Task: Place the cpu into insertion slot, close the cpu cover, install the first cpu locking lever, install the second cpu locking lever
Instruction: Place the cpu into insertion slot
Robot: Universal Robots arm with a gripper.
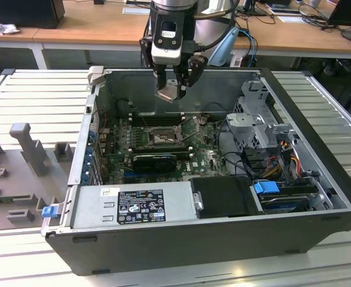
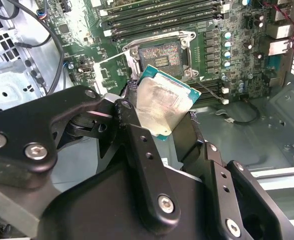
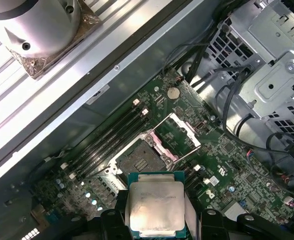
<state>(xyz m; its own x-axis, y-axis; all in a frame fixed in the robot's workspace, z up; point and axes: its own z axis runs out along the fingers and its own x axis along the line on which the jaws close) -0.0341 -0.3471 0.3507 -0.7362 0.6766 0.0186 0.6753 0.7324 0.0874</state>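
Now your cpu (image 2: pixel 163 105) hangs clear of the board, clamped between the fingers of the gripper (image 2: pixel 162 122).
You see the chip tilted above the insertion slot (image 2: pixel 160 56) and not touching it, while the slot's dark centre lies bare. Just beside the slot, the cpu cover (image 3: pixel 187 129) stands swung up. Around them spreads the green motherboard (image 1: pixel 205 158), inside the open computer case (image 1: pixel 223 239).

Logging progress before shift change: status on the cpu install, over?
Copy: gripper shut on cpu, above the motherboard. Insertion slot bare, cpu cover raised. Nothing between cpu and slot.
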